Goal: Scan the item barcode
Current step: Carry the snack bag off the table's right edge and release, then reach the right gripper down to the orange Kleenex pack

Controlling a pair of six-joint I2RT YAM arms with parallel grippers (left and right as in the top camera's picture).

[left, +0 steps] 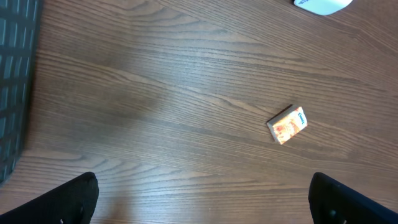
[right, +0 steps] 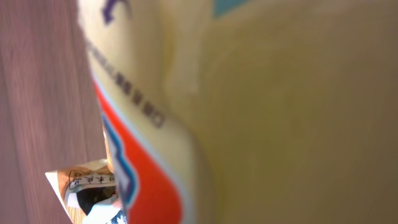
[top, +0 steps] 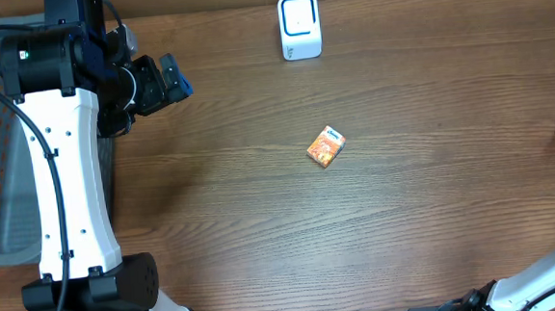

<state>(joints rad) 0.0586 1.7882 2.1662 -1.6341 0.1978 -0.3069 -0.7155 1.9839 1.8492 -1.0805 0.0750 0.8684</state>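
Item box [top: 326,147], a small rectangular carton, lies flat near the middle of the wooden table [top: 436,213], skewed to the table's edges, well apart from the white scanner [top: 300,26] at the far edge and touched by neither arm. Its upward face is printed orange with a blue band at one end. No barcode can be made out on that face in the overhead or left wrist view, where the print is too small to read. The left gripper [top: 167,80] hangs over the far left of the table, well away from the box, with its jaws spread fully and nothing between them. The right gripper is not visible in any view. Its jaws are closed or very nearly so, and its wrist camera is filled by a yellow package [right: 280,112] with an orange-red stripe pressed close to the lens, so whether the jaws pinch that package cannot be told. Likely hazards:

- **Sliding:** The box is low and light on smooth wood, so a finger landing on it rather than beside it would probably skid or spin it instead of trapping it.
- **Wrong face:** If the code sits on the underside or a narrow edge, the box may reach the scanner with the wrong face showing and fail to read.
- **Covered code:** The fingers may hide the code on so small a carton.
- **Blocked view:** The right arm has almost no sight of the table through its wrist camera.
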